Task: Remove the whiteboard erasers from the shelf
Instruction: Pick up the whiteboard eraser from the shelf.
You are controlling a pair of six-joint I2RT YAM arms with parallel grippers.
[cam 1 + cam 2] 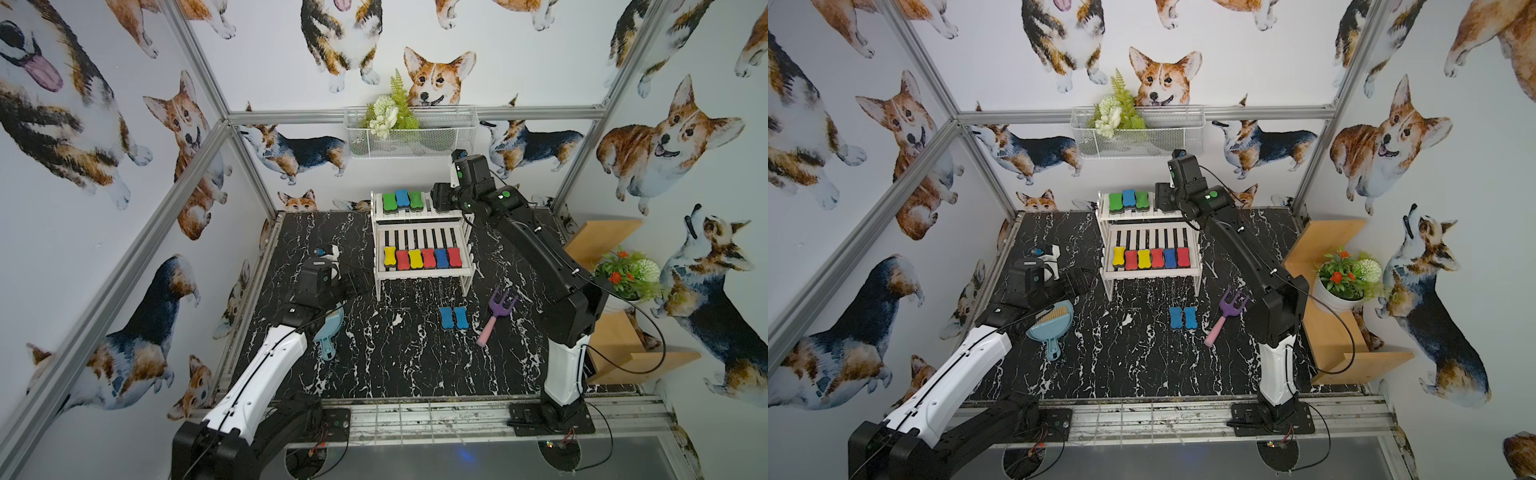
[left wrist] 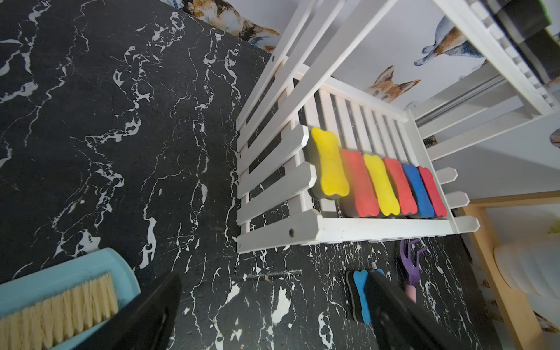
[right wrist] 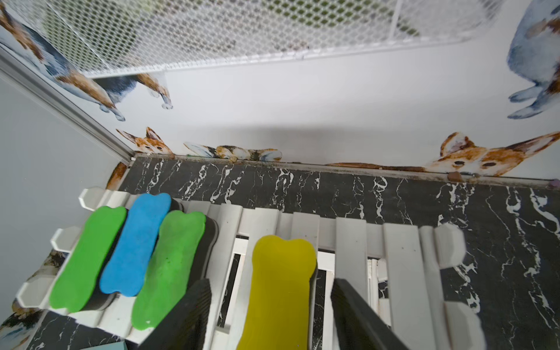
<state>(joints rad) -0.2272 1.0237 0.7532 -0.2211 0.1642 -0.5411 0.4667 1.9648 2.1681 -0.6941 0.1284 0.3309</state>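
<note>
The white slatted shelf [image 1: 419,273] stands at the 12 o'clock end of the black marble table [image 1: 395,365]. At the 9 o'clock end of its upper tier I see three erasers [image 1: 402,199], green, blue, green, packed side by side. A yellow eraser [image 3: 281,272] lies just to their 3 o'clock. My right gripper [image 3: 269,281] straddles that yellow eraser, jaws partly parted with a gap on each side, gripping nothing. The lower tier carries a row of six erasers [image 1: 422,257]: yellow, red, yellow, red, blue, red. Two blue erasers [image 1: 454,318] lie on the table at the shelf's 6 o'clock, with a purple-pink toy rake [image 1: 496,316] at 5 o'clock. My left gripper [image 2: 269,312] hangs at the shelf's 9 o'clock, spread wide and empty, near a light blue dustpan [image 1: 1050,328] holding a brush [image 1: 1052,313]
</note>
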